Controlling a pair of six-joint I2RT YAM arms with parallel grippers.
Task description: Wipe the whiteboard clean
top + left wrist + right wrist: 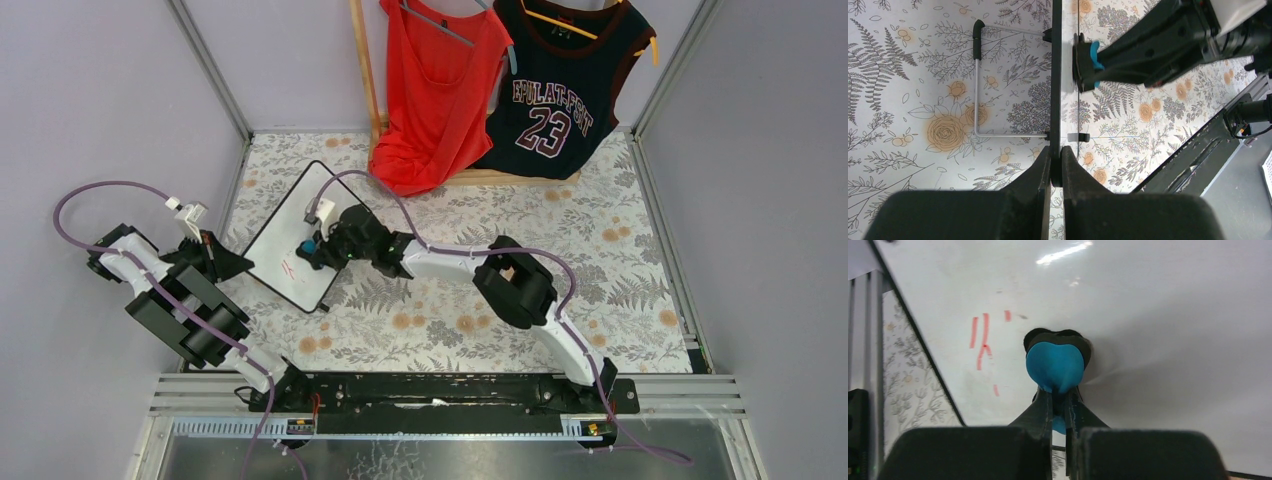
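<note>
The whiteboard [290, 235] with a thin black frame stands tilted at the table's left, with red marks [287, 268] near its lower edge. My left gripper [232, 262] is shut on the board's left edge, seen edge-on in the left wrist view [1056, 85]. My right gripper [318, 250] is shut on a blue eraser [309, 244] with a black pad, pressed against the board's face. In the right wrist view the eraser [1055, 365] sits just right of the red strokes [980, 337] on the white surface [1158, 315].
A red top [435, 90] and a dark jersey [560, 85] hang on a wooden rack [366, 70] at the back. A wire stand [977, 95] props the board from behind. A black rail [450, 390] runs along the near edge.
</note>
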